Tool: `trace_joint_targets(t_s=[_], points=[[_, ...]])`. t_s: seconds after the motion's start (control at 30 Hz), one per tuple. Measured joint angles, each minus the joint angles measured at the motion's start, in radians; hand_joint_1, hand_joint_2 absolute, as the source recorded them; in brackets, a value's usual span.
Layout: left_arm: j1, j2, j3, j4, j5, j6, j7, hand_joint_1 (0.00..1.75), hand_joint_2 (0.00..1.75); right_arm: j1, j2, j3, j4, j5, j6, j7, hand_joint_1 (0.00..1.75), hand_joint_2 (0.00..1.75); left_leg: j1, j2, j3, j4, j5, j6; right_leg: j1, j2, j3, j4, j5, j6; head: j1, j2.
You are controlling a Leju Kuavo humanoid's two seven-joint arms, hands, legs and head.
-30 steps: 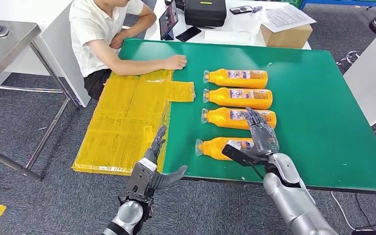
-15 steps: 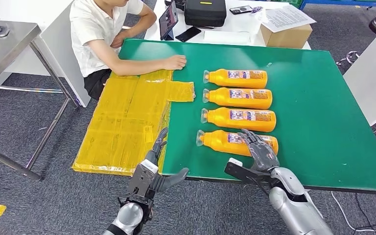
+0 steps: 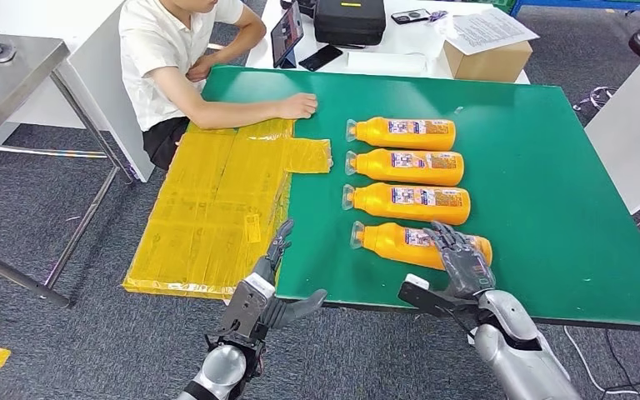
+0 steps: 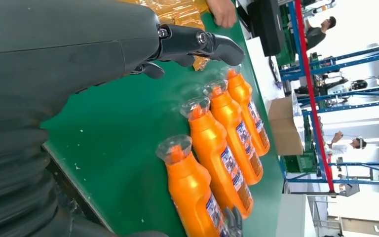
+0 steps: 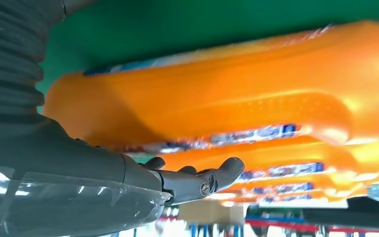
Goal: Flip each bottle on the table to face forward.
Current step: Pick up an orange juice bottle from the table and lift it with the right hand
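Note:
Several orange bottles lie side by side on the green table (image 3: 550, 200), caps to the left, labels up. The nearest bottle (image 3: 408, 243) lies a little right of the row, and my right hand (image 3: 464, 265) lays its spread fingers over its base end, thumb out over the table's front edge. The right wrist view has this bottle (image 5: 237, 89) close above the fingers. My left hand (image 3: 265, 290) is open at the front edge, left of the bottles, holding nothing. The left wrist view looks along the row, nearest bottle (image 4: 192, 190) first.
A person sits at the table's far left with a hand (image 3: 298, 106) resting on the green top. A yellow wrapped sheet (image 3: 217, 200) overhangs the left side. A cardboard box (image 3: 487, 60), black case (image 3: 349, 21) and tablet (image 3: 287, 35) stand behind.
My right hand moved right and lower over the nearest bottle, and that bottle slid right. My left hand stayed about where it was.

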Motion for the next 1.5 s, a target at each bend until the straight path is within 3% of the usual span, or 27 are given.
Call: trace_joint_targets(t_s=[0.47, 0.63, 0.9, 1.5], points=[[0.001, 0.000, 0.000, -0.010, -0.009, 0.005, 0.009, 0.00, 1.75, -0.019, 0.001, 0.024, -0.002, 0.171, -0.144, 0.066, 0.00, 1.75, 0.000, 0.000, -0.001, 0.000, 0.000, 0.000, 0.000, 0.000, -0.001, 0.000, 0.000, 0.000, 0.000, 0.000], [0.001, 0.000, 0.000, -0.015, 0.000, 0.001, 0.014, 0.00, 1.75, -0.031, 0.009, 0.029, 0.004, 0.127, -0.094, 0.070, 0.00, 1.75, 0.000, 0.000, -0.001, 0.000, 0.000, 0.000, 0.000, 0.000, -0.001, 0.000, 0.000, 0.000, 0.000, 0.000], [0.006, 0.001, 0.001, -0.021, 0.015, -0.001, 0.024, 0.00, 1.75, -0.067, 0.005, 0.018, 0.091, 0.081, 0.033, 0.151, 0.00, 1.75, 0.000, 0.000, -0.001, 0.000, 0.000, 0.000, 0.000, 0.000, -0.001, 0.000, 0.000, 0.000, 0.000, 0.000], [0.015, 0.004, 0.005, -0.031, 0.017, 0.004, 0.029, 0.00, 1.75, -0.095, 0.007, -0.009, 0.164, 0.082, 0.034, 0.186, 0.00, 1.75, 0.000, -0.001, 0.005, 0.000, 0.000, 0.000, 0.000, -0.001, 0.004, -0.001, 0.000, 0.000, 0.000, 0.000]])
